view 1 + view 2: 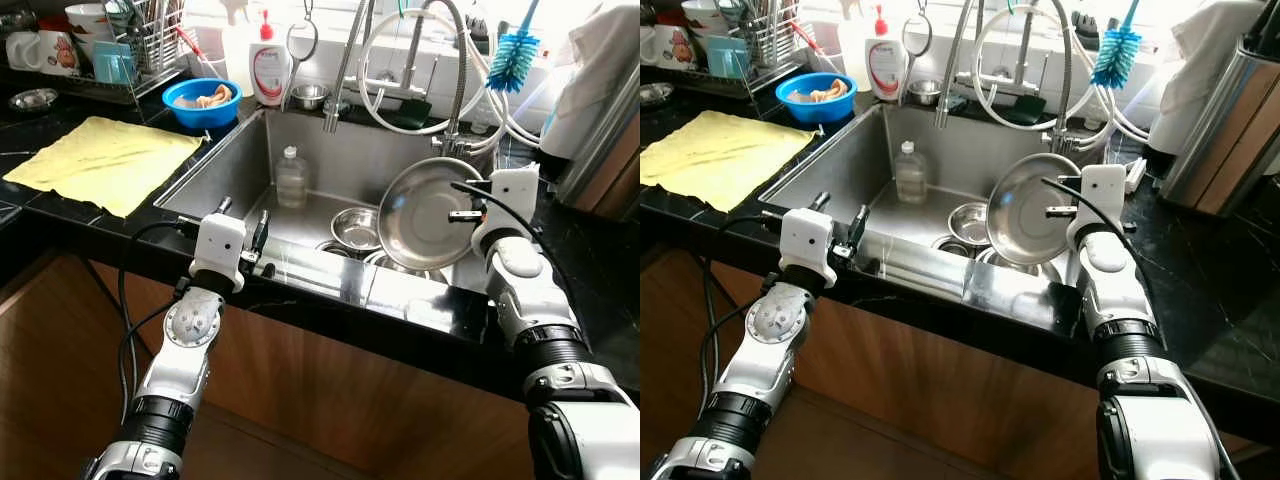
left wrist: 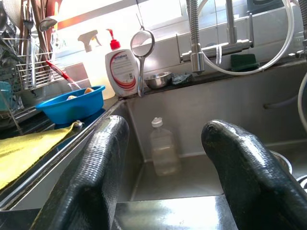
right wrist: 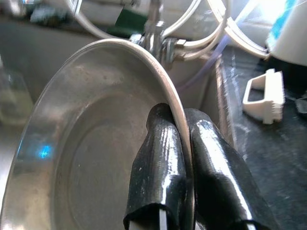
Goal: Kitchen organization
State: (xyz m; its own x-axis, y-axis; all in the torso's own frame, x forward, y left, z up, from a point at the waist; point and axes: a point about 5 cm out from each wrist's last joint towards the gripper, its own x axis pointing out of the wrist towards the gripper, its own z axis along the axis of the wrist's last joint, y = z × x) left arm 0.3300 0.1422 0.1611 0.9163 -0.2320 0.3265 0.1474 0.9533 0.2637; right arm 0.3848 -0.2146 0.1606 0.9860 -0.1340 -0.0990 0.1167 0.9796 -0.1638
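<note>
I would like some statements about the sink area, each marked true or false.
1. The right gripper pinches the rim of the steel plate. True.
2. The left gripper holds the clear bottle. False: it is open, at the sink's front edge; the bottle stands apart inside the sink.
3. The yellow cloth lies in the sink. False: it lies on the counter, to its left.
4. The blue bowl sits beside the pump bottle. True.
</note>
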